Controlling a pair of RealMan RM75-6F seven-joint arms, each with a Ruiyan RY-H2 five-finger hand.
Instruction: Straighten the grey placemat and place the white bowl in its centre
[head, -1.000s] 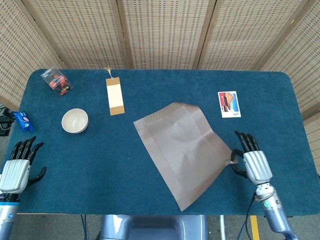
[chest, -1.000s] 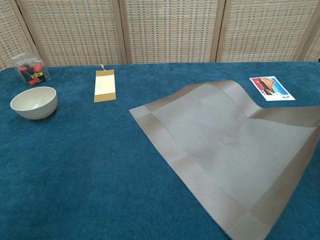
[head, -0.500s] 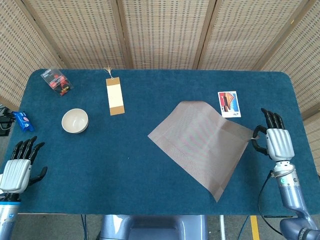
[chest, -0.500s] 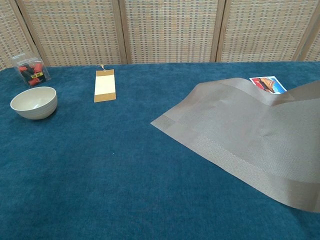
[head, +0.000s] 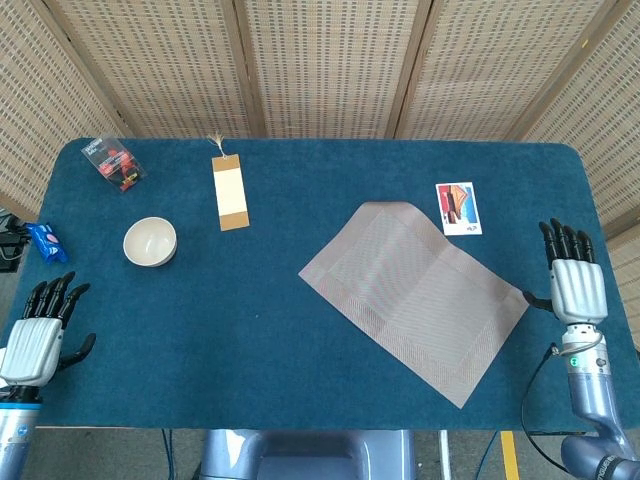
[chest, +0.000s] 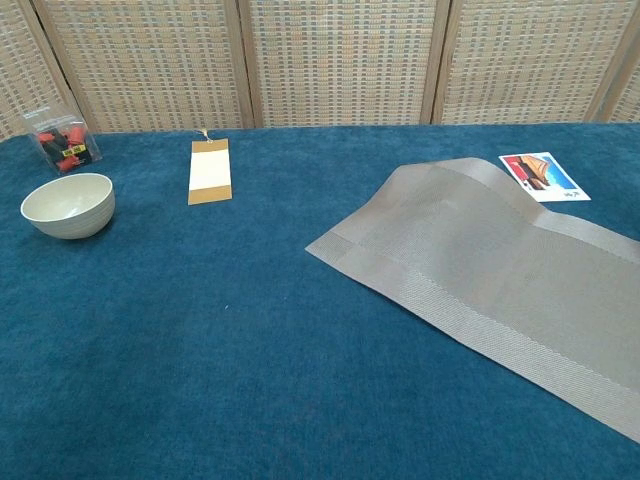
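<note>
The grey placemat (head: 415, 292) (chest: 505, 260) lies with its far part humped up on the blue table, right of centre, turned at an angle to the table edges. The white bowl (head: 150, 241) (chest: 68, 205) stands upright and empty at the left side, far from the mat. My right hand (head: 574, 284) is by the table's right edge, just past the mat's right corner, fingers straight and holding nothing. My left hand (head: 38, 335) hovers over the near left corner, fingers spread, empty. Neither hand shows in the chest view.
A picture card (head: 458, 208) (chest: 544, 176) lies just beyond the mat's far corner. A tan bookmark (head: 230, 192) (chest: 209, 170) lies at the back middle-left. A clear box of red pieces (head: 112, 163) (chest: 64, 140) sits at the back left. A blue packet (head: 45, 242) hangs off the left edge.
My right hand pulled the mat's corner rightward and turned it, then let go; the mat now lies with its far part humped up. The right hand has moved out to the table's edge. The left hand stayed put.
</note>
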